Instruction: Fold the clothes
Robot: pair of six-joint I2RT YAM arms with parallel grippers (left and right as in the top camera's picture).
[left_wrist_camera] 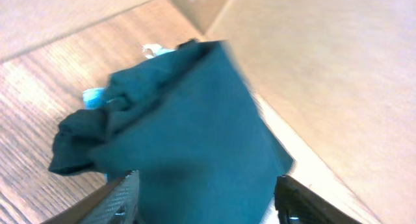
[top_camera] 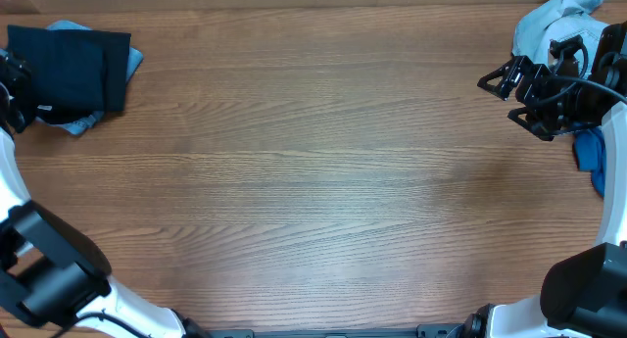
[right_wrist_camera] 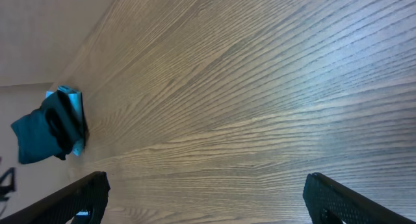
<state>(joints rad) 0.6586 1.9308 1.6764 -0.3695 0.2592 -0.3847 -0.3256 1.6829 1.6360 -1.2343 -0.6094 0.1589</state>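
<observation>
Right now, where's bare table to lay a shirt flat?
Free: the whole middle of the table, from the dark stack at the far left corner to the pale pile at the far right. Crowded: right edge, with the blue piece and right arm.

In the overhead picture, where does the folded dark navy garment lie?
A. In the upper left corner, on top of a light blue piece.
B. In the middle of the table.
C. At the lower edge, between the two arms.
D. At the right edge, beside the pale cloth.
A: the dark navy garment sits in the upper left corner of the overhead view, and edges of a light blue piece stick out from under it.
</observation>
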